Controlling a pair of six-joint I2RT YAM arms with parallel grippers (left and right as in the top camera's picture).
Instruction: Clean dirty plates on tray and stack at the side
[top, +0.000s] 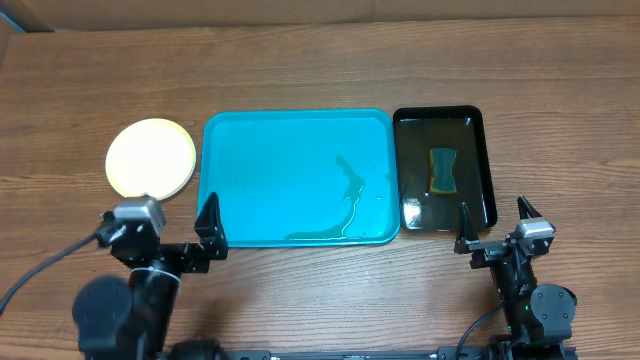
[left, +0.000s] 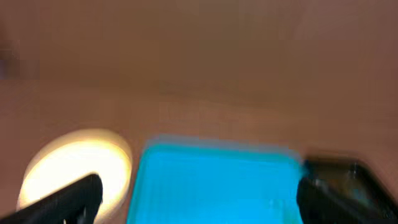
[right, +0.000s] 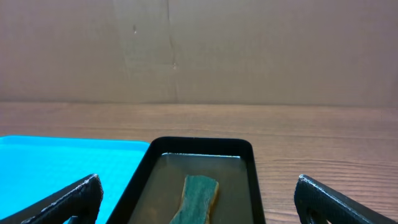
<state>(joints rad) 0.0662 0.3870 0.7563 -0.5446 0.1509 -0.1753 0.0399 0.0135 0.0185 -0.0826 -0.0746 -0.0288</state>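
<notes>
A pale yellow-green plate (top: 150, 158) lies on the wooden table left of the turquoise tray (top: 250, 150). A pale edge shows beneath it, and I cannot tell how many plates lie under it. No white plate shows on its own. The tray holds no plates, only streaks of water (top: 350, 190). My left gripper (top: 160, 228) is open and empty at the tray's near left corner. In the blurred left wrist view the left gripper (left: 199, 205) frames the plate (left: 74, 165) and the tray (left: 217, 186). My right gripper (top: 495, 225) is open and empty just in front of the black tray.
A narrow black tray (top: 485, 160) of water stands right of the turquoise tray, with a green-and-yellow sponge (top: 443, 171) in it. The right wrist view shows the black tray (right: 249, 180), the sponge (right: 198, 196) and the right gripper (right: 199, 208). A cardboard wall (right: 199, 50) stands behind the table.
</notes>
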